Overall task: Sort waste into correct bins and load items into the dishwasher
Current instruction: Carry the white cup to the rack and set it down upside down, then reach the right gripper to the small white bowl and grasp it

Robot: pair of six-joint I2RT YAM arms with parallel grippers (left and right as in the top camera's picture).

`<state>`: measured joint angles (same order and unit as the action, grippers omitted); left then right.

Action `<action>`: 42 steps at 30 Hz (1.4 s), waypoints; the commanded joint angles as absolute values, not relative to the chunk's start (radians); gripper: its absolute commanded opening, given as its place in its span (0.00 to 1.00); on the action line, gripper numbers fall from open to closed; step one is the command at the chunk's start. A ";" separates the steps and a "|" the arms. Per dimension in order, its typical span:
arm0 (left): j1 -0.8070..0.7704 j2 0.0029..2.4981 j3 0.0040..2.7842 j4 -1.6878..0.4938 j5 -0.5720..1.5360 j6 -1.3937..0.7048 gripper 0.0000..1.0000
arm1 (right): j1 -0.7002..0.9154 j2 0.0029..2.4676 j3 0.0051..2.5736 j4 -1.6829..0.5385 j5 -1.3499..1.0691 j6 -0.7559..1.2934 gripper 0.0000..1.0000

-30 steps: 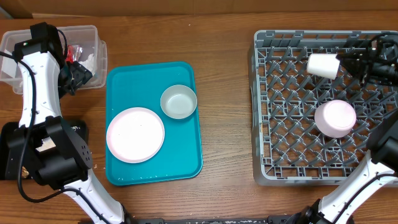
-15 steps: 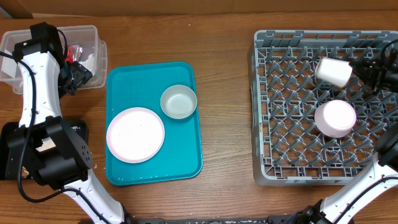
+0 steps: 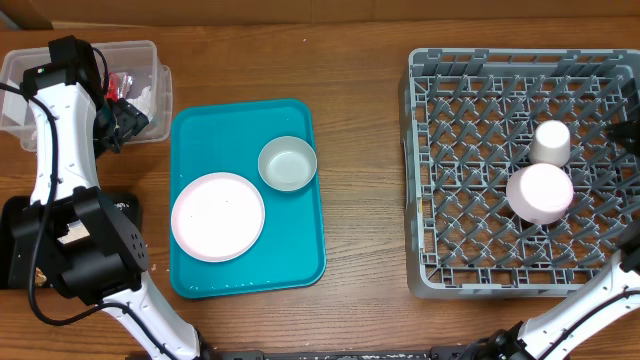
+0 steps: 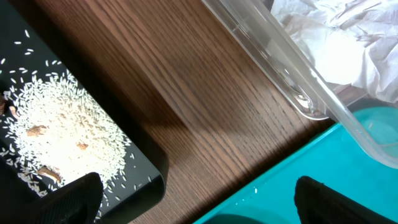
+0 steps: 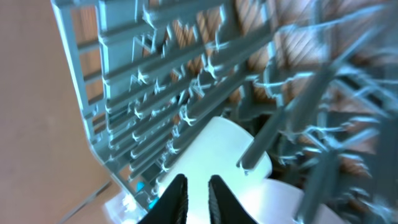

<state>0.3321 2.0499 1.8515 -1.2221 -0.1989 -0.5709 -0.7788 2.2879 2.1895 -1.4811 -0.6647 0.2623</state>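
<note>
From the overhead view, the large square grey plastic dish rack (image 3: 412, 180) on the right holds the small white cup (image 3: 550, 142), upside down among the pegs. The small white bowl (image 3: 540, 192) sits upside down just beside it. On the teal serving tray (image 3: 300, 250) rest the large round pale-pink plate (image 3: 217, 216) and the grey metal-rimmed bowl (image 3: 287, 163). The left arm (image 3: 50, 130) reaches over the clear rectangular plastic tub (image 3: 140, 48), where the red shiny wrapper (image 3: 125, 82) lies.

From the left wrist view, the left gripper (image 4: 199, 186) has its fingers spread wide, holding nothing. White rice-like crumbs (image 4: 62, 130) and a small brown food lump (image 4: 37, 130) lie in the flat black rectangular tray (image 4: 149, 168). The crumpled white paper napkin (image 4: 336, 50) lies in the tub.

The right wrist view is blurred. The right gripper (image 5: 194, 193) has its fingers slightly apart and empty, to the right of the cup in the rack.
</note>
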 commanded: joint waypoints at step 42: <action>0.336 2.050 1.848 -1.221 -0.205 -0.584 1.00 | 0.903 2.515 2.460 -1.309 0.175 0.533 0.49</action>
